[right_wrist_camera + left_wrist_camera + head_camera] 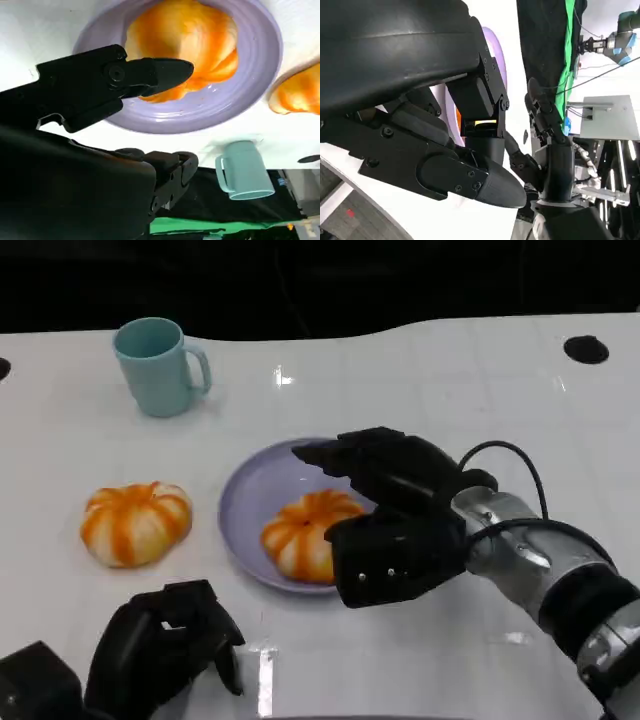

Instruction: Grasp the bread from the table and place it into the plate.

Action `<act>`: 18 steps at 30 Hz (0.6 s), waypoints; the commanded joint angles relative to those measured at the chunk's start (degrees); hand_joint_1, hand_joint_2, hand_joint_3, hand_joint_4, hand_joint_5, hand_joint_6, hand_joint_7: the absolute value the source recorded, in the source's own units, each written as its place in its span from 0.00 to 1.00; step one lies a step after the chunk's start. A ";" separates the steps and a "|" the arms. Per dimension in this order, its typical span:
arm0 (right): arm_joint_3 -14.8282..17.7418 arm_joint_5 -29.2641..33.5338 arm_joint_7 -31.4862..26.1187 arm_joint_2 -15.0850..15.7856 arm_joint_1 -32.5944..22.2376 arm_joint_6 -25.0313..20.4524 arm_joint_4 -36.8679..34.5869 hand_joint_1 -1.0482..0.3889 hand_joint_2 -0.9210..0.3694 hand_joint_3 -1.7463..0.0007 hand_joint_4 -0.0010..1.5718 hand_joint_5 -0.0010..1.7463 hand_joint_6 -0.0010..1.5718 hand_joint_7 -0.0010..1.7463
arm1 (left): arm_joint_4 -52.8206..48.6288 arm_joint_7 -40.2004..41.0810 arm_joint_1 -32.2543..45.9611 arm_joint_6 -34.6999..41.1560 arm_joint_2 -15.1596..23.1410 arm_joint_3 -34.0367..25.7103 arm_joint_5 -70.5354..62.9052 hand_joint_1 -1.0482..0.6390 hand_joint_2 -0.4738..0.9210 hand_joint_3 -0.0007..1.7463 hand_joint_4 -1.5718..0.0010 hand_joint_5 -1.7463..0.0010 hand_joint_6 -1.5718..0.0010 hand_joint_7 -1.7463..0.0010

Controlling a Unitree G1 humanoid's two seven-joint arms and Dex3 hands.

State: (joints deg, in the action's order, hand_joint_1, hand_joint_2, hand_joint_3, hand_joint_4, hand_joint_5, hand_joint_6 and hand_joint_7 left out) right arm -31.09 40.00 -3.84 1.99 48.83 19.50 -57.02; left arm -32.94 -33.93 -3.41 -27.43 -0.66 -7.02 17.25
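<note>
One orange-and-white striped bread lies in the lilac plate; the right wrist view shows this bread resting free on the plate. My right hand hovers over the plate's right side with fingers spread around the bread, holding nothing. A second striped bread sits on the table left of the plate, and its edge appears in the right wrist view. My left hand is held above the table at the front left, fingers curled in, holding nothing.
A light blue mug stands at the back left, also seen as the mug in the right wrist view. The white table runs back to a dark edge, with a black round mark at the far right.
</note>
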 commanded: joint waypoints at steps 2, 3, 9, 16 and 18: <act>1.48 -3.22 2.20 2.06 -1.89 1.80 2.99 0.16 0.00 0.82 0.01 0.08 0.08 0.00 | -0.71 0.14 0.09 -0.69 0.76 -0.52 0.09 0.05 1.00 0.04 0.24 0.18 0.25 0.43; 1.69 -3.75 2.57 2.49 -2.30 2.40 3.60 0.16 0.00 0.82 0.01 0.08 0.08 0.00 | -0.78 0.24 0.00 -0.51 0.75 -0.54 0.08 0.06 1.00 0.04 0.24 0.18 0.25 0.43; 2.96 -5.82 5.36 5.40 -6.40 3.70 11.16 0.17 0.00 0.82 0.00 0.08 0.06 0.00 | -0.63 0.84 -0.05 -0.31 0.72 -0.54 -0.30 0.05 1.00 0.04 0.24 0.19 0.25 0.43; 6.80 -10.32 1.33 8.79 -14.57 15.08 17.22 0.25 0.00 0.87 0.09 0.13 0.14 0.03 | -0.35 0.80 0.19 -0.59 0.49 -0.49 -0.26 0.05 1.00 0.03 0.24 0.19 0.25 0.44; 8.57 -12.55 0.28 8.78 -17.07 18.37 18.13 0.29 0.00 0.89 0.14 0.15 0.18 0.04 | -0.36 0.88 0.23 -0.97 0.52 -0.49 -0.45 0.05 1.00 0.04 0.24 0.19 0.25 0.44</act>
State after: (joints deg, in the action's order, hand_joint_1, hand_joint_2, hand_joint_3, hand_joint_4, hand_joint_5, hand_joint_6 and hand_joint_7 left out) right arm -25.04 30.62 -1.84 9.56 34.64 34.03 -40.52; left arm -33.32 -33.86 -3.62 -27.45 -0.72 -7.17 17.09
